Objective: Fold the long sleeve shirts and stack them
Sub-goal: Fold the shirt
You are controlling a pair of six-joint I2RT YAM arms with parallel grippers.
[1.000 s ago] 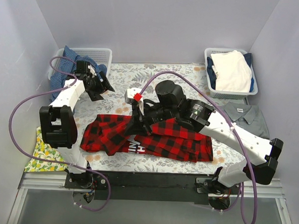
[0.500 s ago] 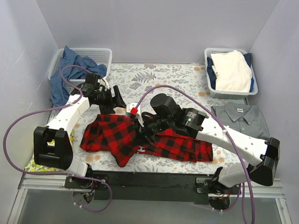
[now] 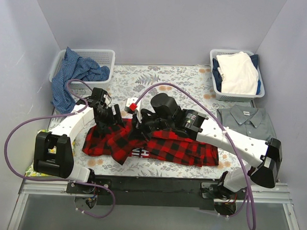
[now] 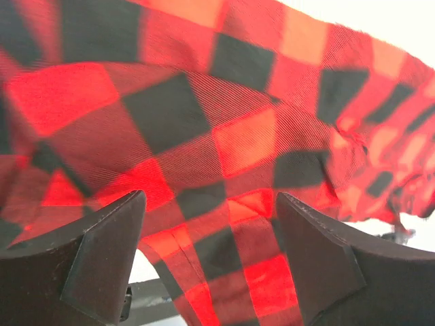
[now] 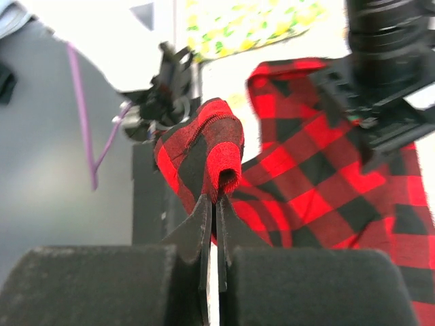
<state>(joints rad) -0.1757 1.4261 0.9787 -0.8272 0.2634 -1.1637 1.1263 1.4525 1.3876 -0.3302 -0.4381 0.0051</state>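
Change noted: within the last second the left end effector (image 3: 106, 121) has swung away from the back-left basket (image 3: 97, 55) and come down over the left part of the plaid flannel shirt (image 3: 177, 146). The right end effector (image 3: 137, 125) has carried its pinched fold lower, and the cloth under it now lies more bunched.

Bearing on task: judged a two-handed fold in preparation. The second grasp point is being approached but not yet taken, so the fold is incomplete and stacking has not begun.

Left end effector (image 4: 209, 224): jaws spread wide, nothing between them (wrist view shows plaid just beyond the fingertips).

Right end effector (image 5: 212, 204): jaws pressed together on a rolled edge of the plaid, which humps up just past the tips.

Plaid flannel shirt, position: directly beneath and ahead of the left end effector. It is held at the tips of the right one, and its main body trails away to that end effector's right along the surface (image 3: 165, 80).

Grey collared shirt (image 3: 250, 122): flat, well apart to the right of both end effectors, untouched.
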